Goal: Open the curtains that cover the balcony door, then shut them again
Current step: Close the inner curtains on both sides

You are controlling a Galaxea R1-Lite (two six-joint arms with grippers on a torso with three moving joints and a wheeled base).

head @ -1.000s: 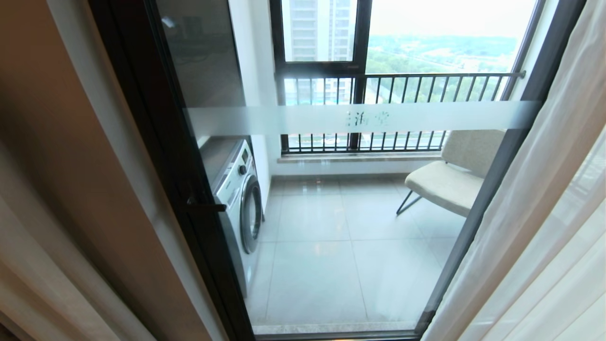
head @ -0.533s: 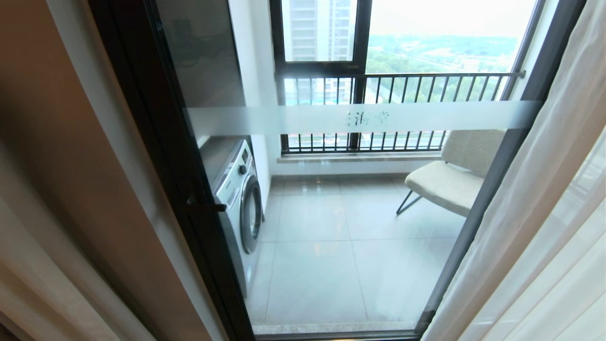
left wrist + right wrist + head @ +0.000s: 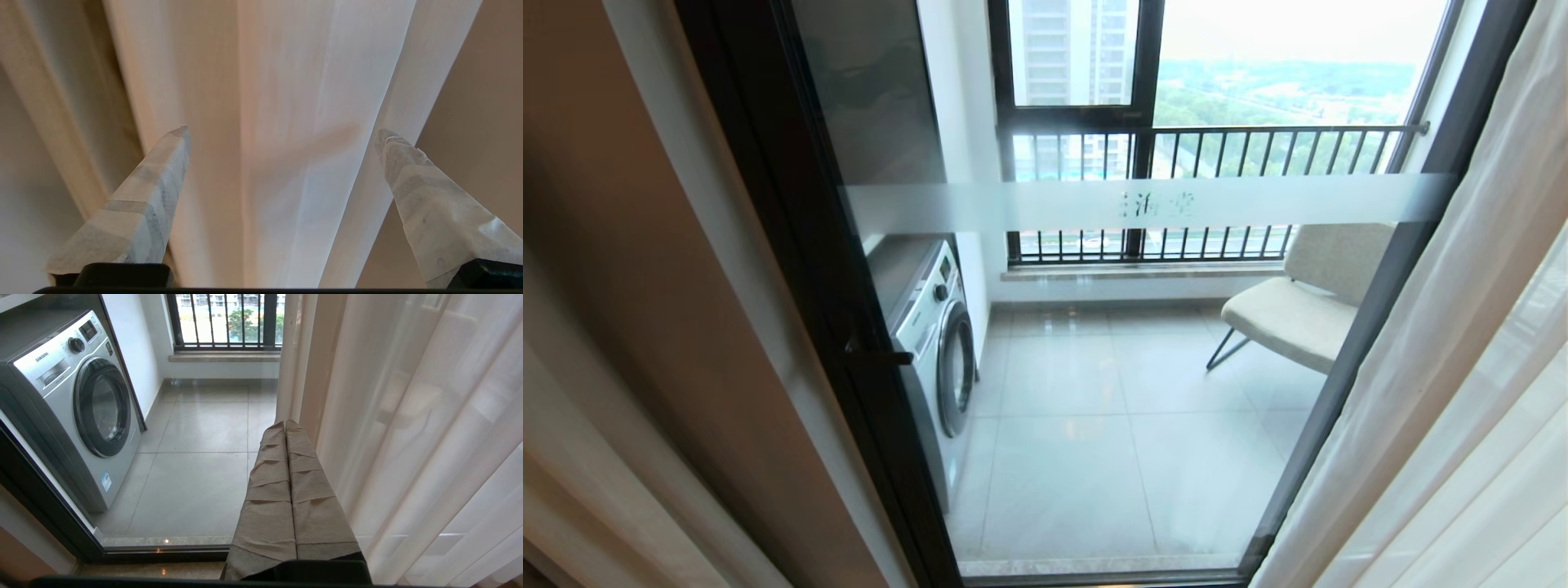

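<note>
Nothing shifted since before: left pincer spread wide before vertical curtains.

Through the glass I see the balcony floor, laid with large pale grey glossy tiles with thin darker joints, reflecting soft light from the window. On its left side stands a silver front-loading washing machine with a round dark-rimmed door, its base set on the tiles close against the white side wall. Well apart from it, on the right side, a beige upholstered chair rests on thin black metal legs planted on the tiles. From the right wrist camera I see the same tiled floor with the washing machine standing on it, and a speckled stone threshold strip running along the floor's near edge.
</note>
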